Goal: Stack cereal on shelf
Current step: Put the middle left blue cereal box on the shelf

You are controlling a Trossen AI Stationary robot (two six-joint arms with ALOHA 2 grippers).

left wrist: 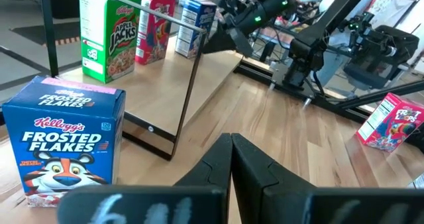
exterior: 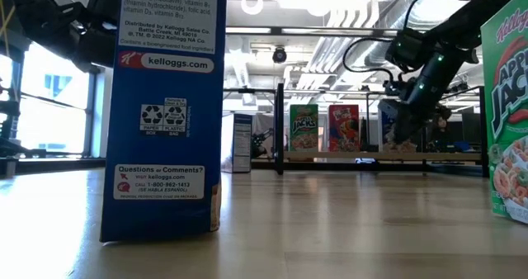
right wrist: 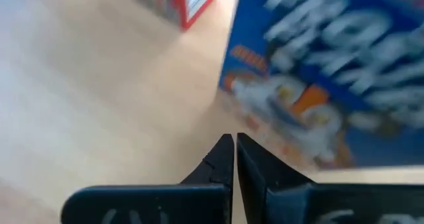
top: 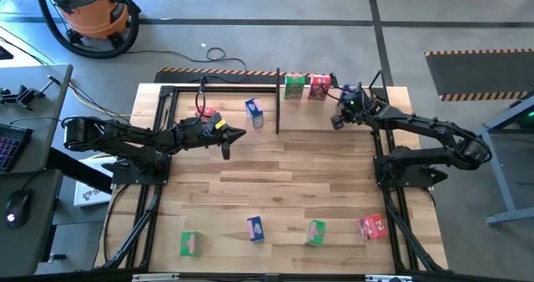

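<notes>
1. Our right gripper [right wrist: 234,159] has its fingers pressed together with nothing between them; it hangs just in front of a blue box [right wrist: 344,71] at the far right of the shelf.
2. Our left gripper [top: 227,138] is likewise closed and empty, parked mid-table near the divider post [top: 277,98].
3. On the shelf [top: 179,88], right of the post, a green box [top: 294,86] and a red box [top: 319,87] stand upright side by side at about one o'clock from the table's middle, with the blue one next along.
4. Left of the post another blue box [top: 254,109] stands at twelve o'clock, and something red [top: 206,115] lies by the left arm at eleven; we cannot tell whether either is placed.
5. Four boxes wait along the near edge: green [top: 191,244] at seven, blue [top: 255,229] at six, green [top: 315,232] at five, red [top: 372,226] at four.
6. We judge the job roughly a third to halfway done, with the near row left.
</notes>
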